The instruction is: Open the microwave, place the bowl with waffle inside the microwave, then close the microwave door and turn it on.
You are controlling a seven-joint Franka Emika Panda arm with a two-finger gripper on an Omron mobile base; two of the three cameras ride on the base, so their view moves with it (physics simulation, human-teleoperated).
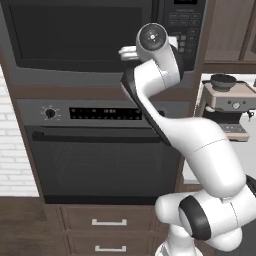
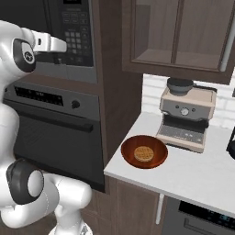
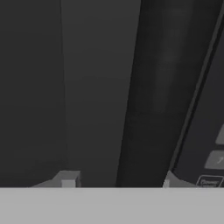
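Observation:
The microwave sits built in above the oven, and its dark glass microwave door is closed. My arm reaches up to the door's right side, beside the keypad. In the hand view my gripper is pressed close to the microwave front. Its fingertips stand apart, astride a grey strip and a dark vertical band next to the keypad buttons. Nothing is visibly clamped. The reddish-brown bowl rests on the white counter to the right, with the round waffle inside it.
The knobbed oven with a long bar handle is below the microwave, with drawers under it. A grey coffee machine stands behind the bowl. A brown wall cabinet hangs over the counter.

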